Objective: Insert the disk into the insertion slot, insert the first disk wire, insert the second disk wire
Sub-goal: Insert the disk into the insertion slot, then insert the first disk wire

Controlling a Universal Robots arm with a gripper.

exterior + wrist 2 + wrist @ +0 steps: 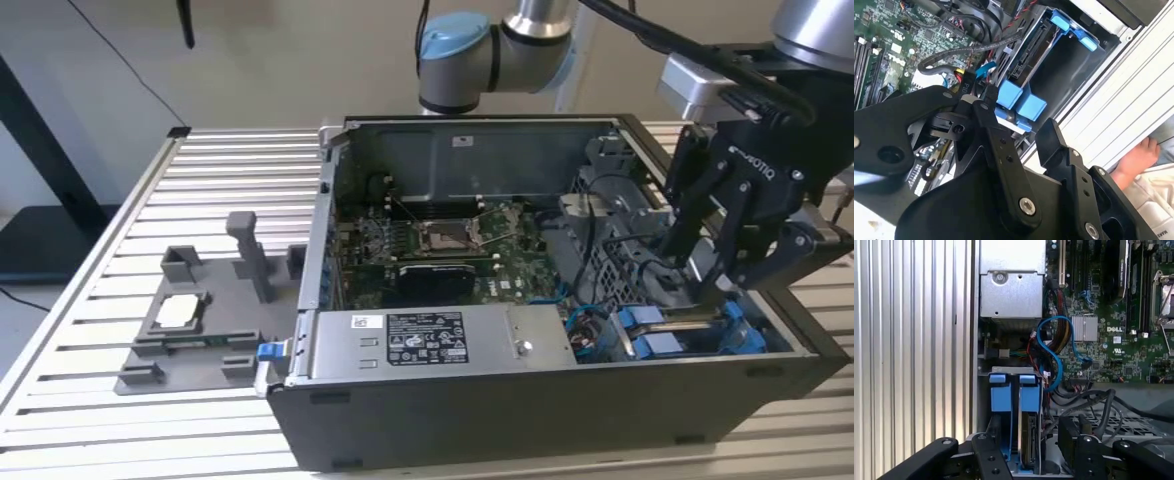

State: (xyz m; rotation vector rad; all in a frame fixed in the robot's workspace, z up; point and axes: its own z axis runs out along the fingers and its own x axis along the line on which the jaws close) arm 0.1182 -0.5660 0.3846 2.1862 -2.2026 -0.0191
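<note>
The disk (1030,440) stands on edge in its blue carrier (1000,392) inside the drive slot at the corner of the open computer case (561,400). My gripper (1029,426) is open and straddles it, one black finger on each side with a gap to the disk. In the second wrist view the gripper (1016,120) hovers over the carrier's blue tabs (1021,102), and the disk's connector edge (1029,50) shows in the bay. A loose blue wire (1054,352) loops beside the slot, with black cables (969,50) nearby. In the exterior view the gripper (707,275) hangs over the blue carriers (654,335).
A grey power-supply box (414,335) lies along the case's front edge, with the motherboard (441,240) behind it. A grey fixture (200,320) sits on the slatted table (120,230) at the exterior view's left. Part of a person (1139,155) shows beyond the table edge.
</note>
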